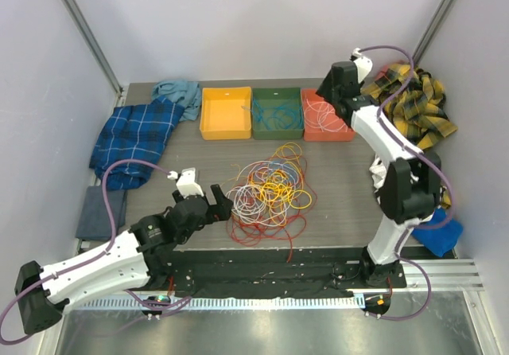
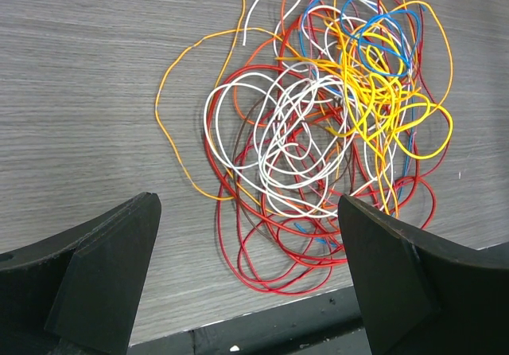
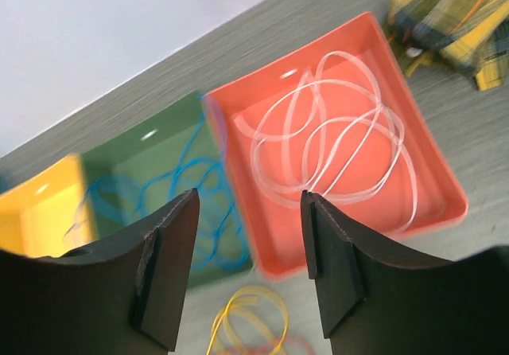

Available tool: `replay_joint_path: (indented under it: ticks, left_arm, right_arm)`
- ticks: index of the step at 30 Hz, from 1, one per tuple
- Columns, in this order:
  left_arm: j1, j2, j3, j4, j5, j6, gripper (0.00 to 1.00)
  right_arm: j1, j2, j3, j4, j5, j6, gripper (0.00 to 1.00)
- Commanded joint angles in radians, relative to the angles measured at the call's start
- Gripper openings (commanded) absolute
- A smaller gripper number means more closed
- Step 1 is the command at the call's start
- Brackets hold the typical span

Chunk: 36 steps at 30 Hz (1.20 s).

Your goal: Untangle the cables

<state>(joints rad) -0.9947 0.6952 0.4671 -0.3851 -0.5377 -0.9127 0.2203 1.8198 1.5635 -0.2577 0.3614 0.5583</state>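
The cables (image 1: 266, 189) lie in a tangle of red, orange, yellow, white and blue loops at the table's near middle (image 2: 318, 116). My left gripper (image 1: 219, 204) is low at the tangle's left edge. It is open wide (image 2: 248, 202), with red loops on the table between its fingers and nothing gripped. Far back on the right, my right gripper (image 1: 328, 100) hovers open (image 3: 250, 204) over the red tray (image 3: 445, 188), holding nothing. A white cable (image 3: 342, 152) lies coiled in that tray. Blue cables (image 3: 183, 172) lie in the green tray (image 1: 277, 136).
An empty yellow tray (image 1: 225, 115) stands left of the green one. A blue plaid cloth (image 1: 135, 136) and a teal cloth (image 1: 179, 92) lie at back left, a yellow plaid cloth (image 1: 417, 104) at back right. The table's black front edge (image 2: 262, 327) runs just below the tangle.
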Motion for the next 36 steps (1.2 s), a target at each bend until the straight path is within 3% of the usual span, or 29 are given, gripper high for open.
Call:
replay_joint_path:
  ticks: [1, 5, 7, 12, 14, 15, 16, 18, 21, 22, 25, 36]
  left_arm:
    - [-0.004, 0.015, 0.033, 0.031, -0.053, -0.034, 1.0]
    - [0.002, 0.049, 0.062, 0.0, -0.093, -0.051, 1.0]
    - [0.014, 0.096, 0.093, -0.017, -0.081, -0.034, 1.0]
    - [0.037, 0.233, 0.227, 0.037, -0.051, 0.135, 1.0]
    - [0.048, 0.292, 0.24, 0.107, -0.021, 0.214, 0.77]
    - [0.057, 0.311, 0.24, 0.13, -0.013, 0.228, 0.6]
    - [0.068, 0.357, 0.24, 0.15, -0.008, 0.233, 0.24]
    - [0.14, 0.407, 0.248, 0.149, 0.086, 0.213, 0.13]
    - [0.226, 0.48, 0.262, 0.149, 0.192, 0.181, 0.22]
    - [0.232, 0.486, 0.26, 0.164, 0.202, 0.181, 0.31]
    - [0.234, 0.491, 0.252, 0.208, 0.228, 0.181, 0.44]
    - [0.232, 0.547, 0.219, 0.278, 0.343, 0.16, 0.45]
  right_arm:
    - [0.141, -0.249, -0.211, 0.124, 0.057, -0.054, 0.6]
    - [0.28, -0.402, -0.474, 0.227, 0.064, -0.008, 0.56]
    - [0.292, -0.436, -0.578, 0.226, -0.065, 0.032, 0.51]
    - [0.355, -0.565, -0.733, 0.252, -0.147, 0.058, 0.45]
    - [0.358, -0.605, -0.801, 0.304, -0.154, 0.074, 0.42]
    - [0.36, -0.632, -0.819, 0.302, -0.151, 0.081, 0.41]
    - [0.358, -0.645, -0.824, 0.29, -0.154, 0.081, 0.4]
    - [0.358, -0.657, -0.824, 0.267, -0.159, 0.074, 0.4]
    - [0.36, -0.691, -0.842, 0.233, -0.171, 0.068, 0.4]
    - [0.358, -0.708, -0.85, 0.236, -0.171, 0.065, 0.39]
    - [0.358, -0.725, -0.875, 0.245, -0.171, 0.06, 0.39]
    - [0.358, -0.717, -0.927, 0.253, -0.196, 0.075, 0.39]
